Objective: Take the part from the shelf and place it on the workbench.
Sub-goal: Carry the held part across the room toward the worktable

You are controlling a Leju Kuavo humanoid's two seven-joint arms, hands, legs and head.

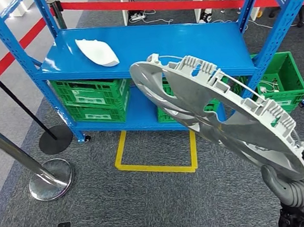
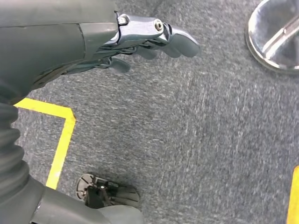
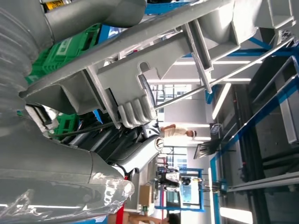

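Grey moulded part (image 1: 222, 113) is held up in the air in front of the blue shelf (image 1: 145, 45), gripped at its lower end by the right hand (image 1: 295, 186), while the left hand (image 2: 141, 39) hangs empty over carpet, fingers loosely extended.

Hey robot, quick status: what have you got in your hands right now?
Right hand holds the grey part, clear of the blue shelf. Left hand holds nothing, fingers extended. Chrome post base stands left.

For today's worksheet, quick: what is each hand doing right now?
Left hand: holds nothing, fingers stretched out over the carpet.
Right hand: holding the large grey part.
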